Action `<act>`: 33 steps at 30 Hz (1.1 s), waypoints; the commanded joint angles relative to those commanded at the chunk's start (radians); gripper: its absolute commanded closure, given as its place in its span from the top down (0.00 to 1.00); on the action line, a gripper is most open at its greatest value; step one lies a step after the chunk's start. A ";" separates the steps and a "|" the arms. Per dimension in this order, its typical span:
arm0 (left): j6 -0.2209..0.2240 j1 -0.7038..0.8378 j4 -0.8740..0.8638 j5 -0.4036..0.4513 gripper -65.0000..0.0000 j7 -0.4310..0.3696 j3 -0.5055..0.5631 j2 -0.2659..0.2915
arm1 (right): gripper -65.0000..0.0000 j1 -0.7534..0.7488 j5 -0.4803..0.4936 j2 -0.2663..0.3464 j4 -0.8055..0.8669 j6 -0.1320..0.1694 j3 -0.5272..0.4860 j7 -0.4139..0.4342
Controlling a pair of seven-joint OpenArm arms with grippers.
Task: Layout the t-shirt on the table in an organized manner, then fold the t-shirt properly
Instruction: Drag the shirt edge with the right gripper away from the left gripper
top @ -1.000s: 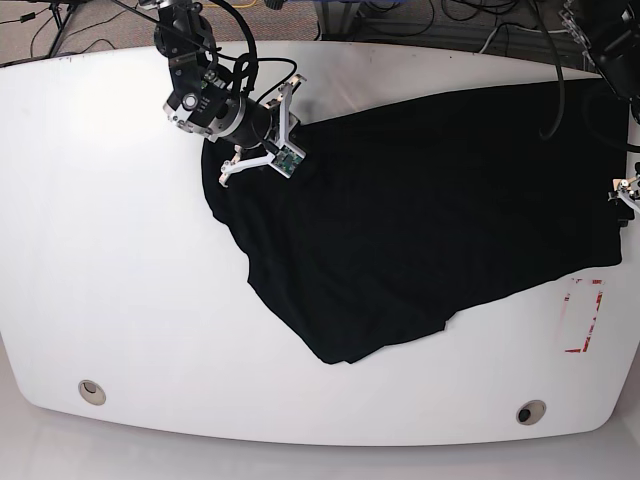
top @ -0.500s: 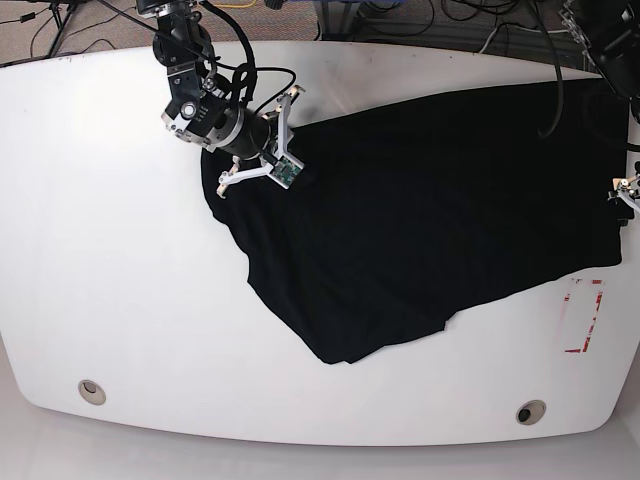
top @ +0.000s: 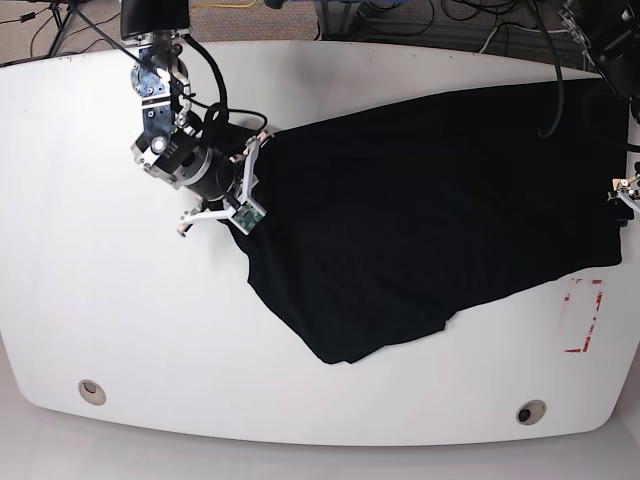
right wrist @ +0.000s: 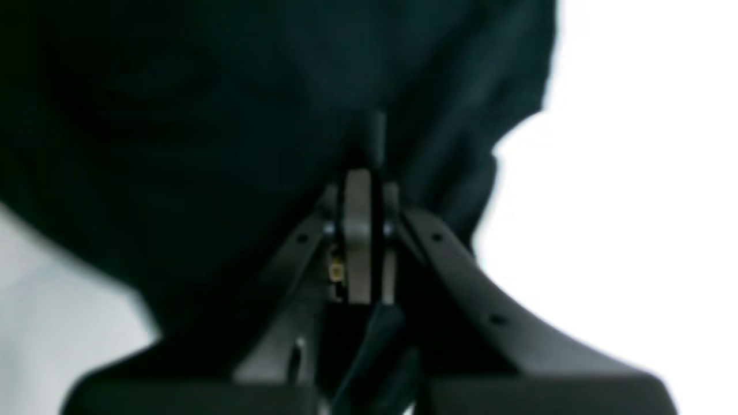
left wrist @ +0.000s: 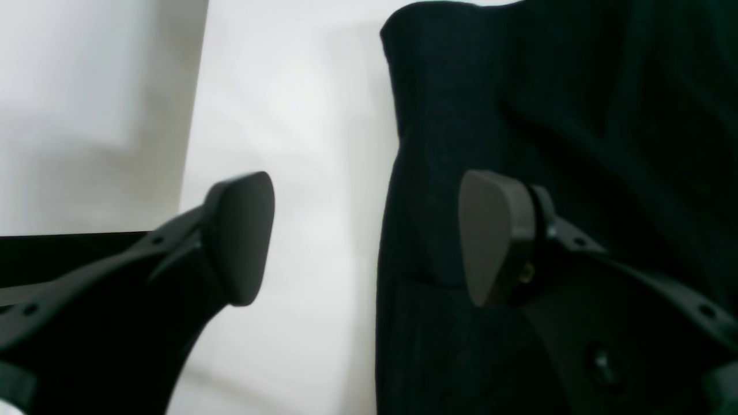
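Right end effector point(top: 243, 190) has shifted left and down in base view vs 0.5 s ago, now sitting at the shirt's left edge instead of further in over the cloth. Its arm point(top: 165, 150) has swung the same way, wrist now over bare bench point(top: 100, 260) left of the shirt point(top: 430, 210). Right wrist view: right end effector point(right wrist: 364, 144) has its fingers pressed together over the black cloth; view is blurred, so whether they grip any of it, and how deep, can't be told. The shirt's upper-left corner has stayed in place: that edge still runs from about the end effector down to the lower point point(top: 340, 358), and the left lobe that bulged out before is now mostly hidden by the end effector. Rest of the shirt is unchanged: spread dark side up across the bench's right half, bottom point near the front centre, right edge reaching the bench's right side. No print or lettering visible. Two grommet holes point(top: 92, 391) at the front corners, red tape rectangle point(top: 582, 315) just right of the shirt's lower right edge, same as before. Left end effector point(left wrist: 363, 236) in left wrist view: fingers spread wide, one pad point(left wrist: 239, 236) over bare bench, the other point(left wrist: 493, 236) over the shirt point(left wrist: 519, 115), nothing between them. In base view only its tip shows at the far right edge point(top: 625, 190), no visible move.
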 joint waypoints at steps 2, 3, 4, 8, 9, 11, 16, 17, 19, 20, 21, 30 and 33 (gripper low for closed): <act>0.000 0.000 0.000 0.000 0.71 0.000 0.000 0.000 | 0.00 0.012 -0.002 0.002 -0.009 0.000 0.000 0.002; 0.000 0.000 0.000 0.000 0.71 0.000 0.000 0.000 | 0.00 0.017 -0.005 0.002 -0.012 0.000 0.002 0.002; 0.000 0.000 0.000 0.000 0.71 0.000 0.000 0.000 | 0.00 0.020 -0.005 0.002 -0.014 0.000 0.002 0.002; 0.000 0.000 0.000 0.000 0.71 0.000 0.000 0.000 | 0.00 0.026 -0.006 0.002 -0.020 0.000 0.002 0.005; 0.000 0.000 0.000 0.000 0.71 0.000 0.000 0.000 | 0.00 0.026 -0.006 0.002 -0.020 0.000 0.002 0.005; 0.000 0.000 0.000 0.000 0.71 0.000 0.000 0.000 | 0.00 0.028 -0.006 0.002 -0.020 0.000 0.002 0.005; 0.000 0.000 0.000 0.002 0.71 0.000 0.000 0.000 | 0.00 0.061 0.000 0.000 -0.020 0.000 0.000 0.005; 0.000 0.000 0.000 0.002 0.71 0.000 0.000 0.000 | 0.00 0.068 0.000 0.000 -0.020 0.000 0.000 0.005; 0.000 0.002 0.000 0.002 0.71 0.000 0.000 0.000 | 0.00 0.086 0.000 -0.002 -0.020 0.000 -0.002 0.005; 0.000 0.002 0.000 0.002 0.71 0.000 0.000 0.000 | 0.00 0.097 0.000 -0.003 -0.020 0.000 -0.002 0.005; 0.000 0.008 0.000 0.002 0.71 0.000 0.000 0.000 | 0.00 0.101 0.000 -0.003 -0.021 0.000 -0.002 0.005; 0.000 0.034 0.003 0.002 0.71 0.000 0.002 0.002 | 0.00 0.167 0.002 -0.009 -0.075 0.000 -0.003 0.006; 0.000 0.034 0.003 0.002 0.71 0.000 0.002 0.002 | 0.00 0.189 0.002 -0.009 -0.098 0.000 -0.003 0.008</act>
